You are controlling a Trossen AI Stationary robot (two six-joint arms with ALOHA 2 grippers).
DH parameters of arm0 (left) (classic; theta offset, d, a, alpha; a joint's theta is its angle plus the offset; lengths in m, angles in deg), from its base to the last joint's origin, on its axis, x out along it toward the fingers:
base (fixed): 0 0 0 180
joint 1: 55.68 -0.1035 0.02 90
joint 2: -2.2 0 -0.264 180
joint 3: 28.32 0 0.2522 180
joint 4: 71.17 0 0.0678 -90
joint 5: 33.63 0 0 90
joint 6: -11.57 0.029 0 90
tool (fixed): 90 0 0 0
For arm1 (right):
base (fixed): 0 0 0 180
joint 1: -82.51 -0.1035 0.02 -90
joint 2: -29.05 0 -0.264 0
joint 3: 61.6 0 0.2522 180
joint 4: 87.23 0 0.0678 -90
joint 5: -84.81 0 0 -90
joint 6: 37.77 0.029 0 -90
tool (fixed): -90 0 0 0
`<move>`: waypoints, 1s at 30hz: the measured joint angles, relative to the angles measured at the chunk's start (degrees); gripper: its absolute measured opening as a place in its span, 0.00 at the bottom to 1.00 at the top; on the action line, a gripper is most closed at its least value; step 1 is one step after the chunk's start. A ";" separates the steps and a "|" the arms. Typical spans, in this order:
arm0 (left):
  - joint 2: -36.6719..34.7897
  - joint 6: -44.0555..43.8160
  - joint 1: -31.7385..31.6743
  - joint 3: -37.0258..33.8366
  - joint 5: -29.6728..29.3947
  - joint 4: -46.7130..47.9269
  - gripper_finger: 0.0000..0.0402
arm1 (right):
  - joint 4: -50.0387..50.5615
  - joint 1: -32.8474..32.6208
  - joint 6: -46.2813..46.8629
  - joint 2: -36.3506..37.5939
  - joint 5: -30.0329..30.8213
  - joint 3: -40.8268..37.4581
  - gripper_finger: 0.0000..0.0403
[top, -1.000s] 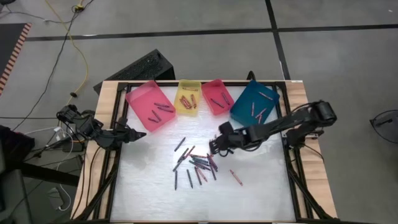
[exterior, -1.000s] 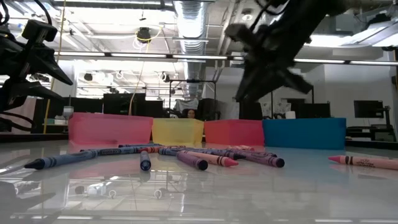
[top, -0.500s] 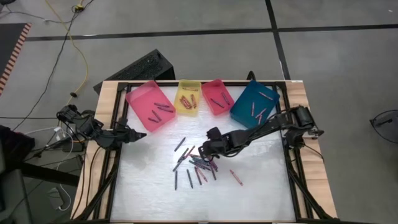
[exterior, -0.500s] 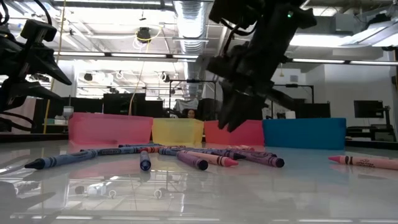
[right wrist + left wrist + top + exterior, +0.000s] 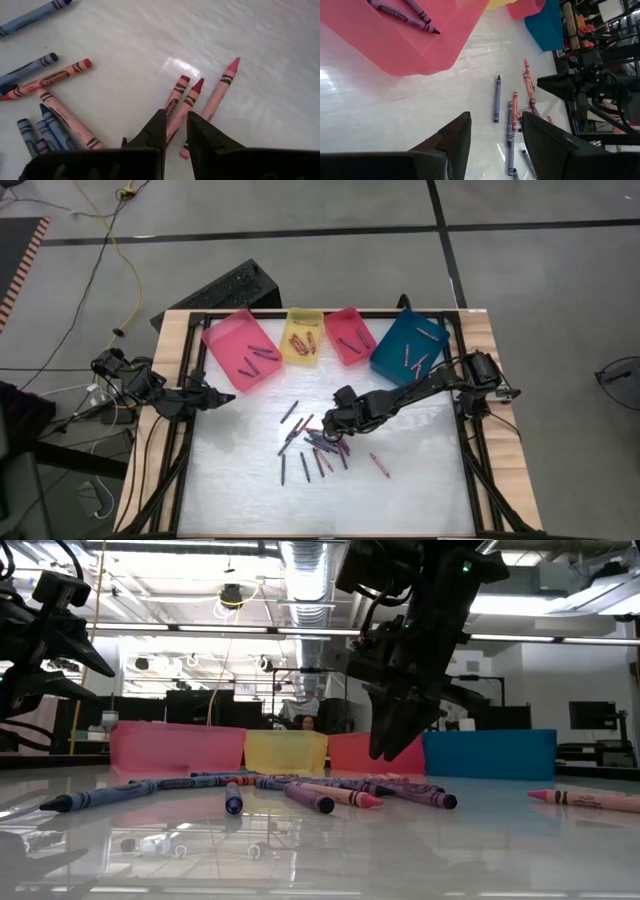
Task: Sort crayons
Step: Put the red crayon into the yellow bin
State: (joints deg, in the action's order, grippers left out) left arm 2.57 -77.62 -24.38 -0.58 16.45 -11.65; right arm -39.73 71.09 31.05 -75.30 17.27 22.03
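Several crayons (image 5: 320, 442) lie loose in a cluster on the white table top, with one red crayon (image 5: 380, 465) apart to the right. My right gripper (image 5: 330, 420) hangs just above the cluster's far end, fingers pointing down with a narrow gap (image 5: 175, 125). Red and pink crayons (image 5: 192, 95) lie below it, and one shows through the gap. In the low view the right gripper's tips (image 5: 385, 752) are clear of the table. My left gripper (image 5: 225, 395) waits open at the table's left, near the pink tray, and holds nothing (image 5: 495, 130).
Four trays stand along the far edge: pink (image 5: 228, 340), yellow (image 5: 290, 350), red (image 5: 335, 325) and blue (image 5: 395, 355), each with a few crayons in it. The nearest strip of the table top (image 5: 330, 500) is bare. A black frame rims the table.
My right gripper has gone down, ending low over the far end of the crayon cluster. The crayons have stayed where they were.
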 joint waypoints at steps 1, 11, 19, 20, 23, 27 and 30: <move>0.00 0.00 -0.01 0.00 0.00 0.00 0.41 | 0.05 0.00 0.00 0.00 0.01 0.00 0.18; 0.01 1.44 -0.01 0.00 -0.42 0.02 0.41 | 0.16 0.31 0.15 -1.09 0.11 -0.07 0.18; 0.00 1.42 0.01 0.00 -0.44 0.07 0.41 | -0.84 0.57 0.58 -3.78 -1.56 -0.07 0.18; 0.00 1.40 0.00 0.00 -0.44 0.07 0.41 | -0.76 0.64 0.82 -3.78 -2.12 -0.07 0.18; 0.00 1.40 -0.01 0.00 -0.44 0.04 0.41 | -0.55 0.70 0.82 -3.76 -2.79 -0.04 0.18; 0.00 1.40 0.01 0.00 -0.58 0.04 0.41 | 0.57 0.68 2.10 -3.76 -2.77 0.00 0.15; 0.01 1.38 -0.01 0.00 -0.58 0.04 0.41 | 0.88 0.68 2.32 -3.74 -2.81 0.00 0.11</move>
State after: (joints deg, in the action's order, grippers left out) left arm 2.58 -76.24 -24.39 -0.58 15.87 -11.61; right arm -38.85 71.78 33.36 -79.04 14.47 22.03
